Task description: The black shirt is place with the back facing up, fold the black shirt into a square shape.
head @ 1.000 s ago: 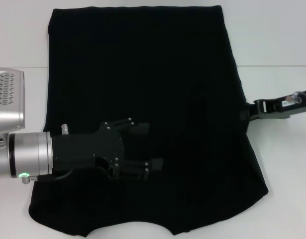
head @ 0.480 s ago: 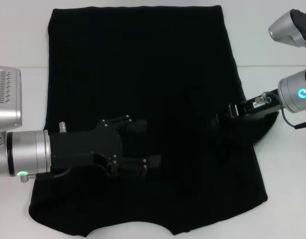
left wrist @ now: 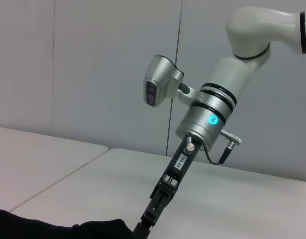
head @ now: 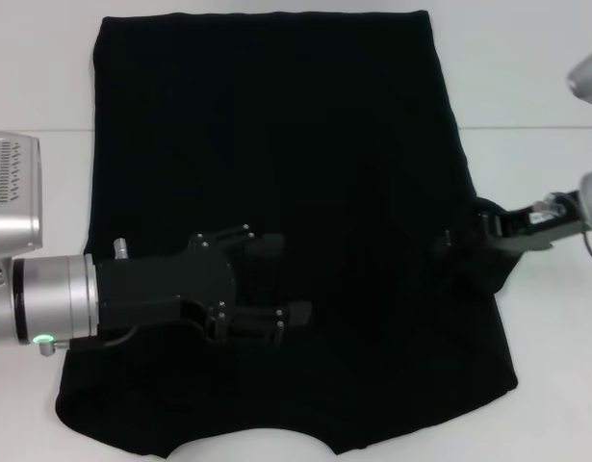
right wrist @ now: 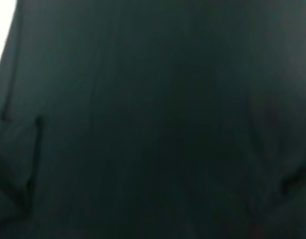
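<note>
The black shirt (head: 276,144) lies flat on the white table (head: 546,87), plain side up, with no print showing. My left gripper (head: 288,281) hovers above the shirt's near left part, fingers open and empty. My right gripper (head: 466,237) is at the shirt's right edge, opening at a bunched fold of its fabric (head: 483,265). In the left wrist view the right gripper (left wrist: 147,223) reaches down to the raised black cloth (left wrist: 93,230). The right wrist view shows only the shirt's dark fabric (right wrist: 153,119) close up.
A table seam (head: 527,128) runs across behind the shirt's middle. Bare white tabletop shows on the right of the shirt (head: 555,366) and at the far left (head: 36,77). A grey wall (left wrist: 93,74) stands behind the table.
My right gripper pulled the shirt's right edge inward over the shirt, then drew back a little to the right with the fold bunched. My left gripper has barely moved.
</note>
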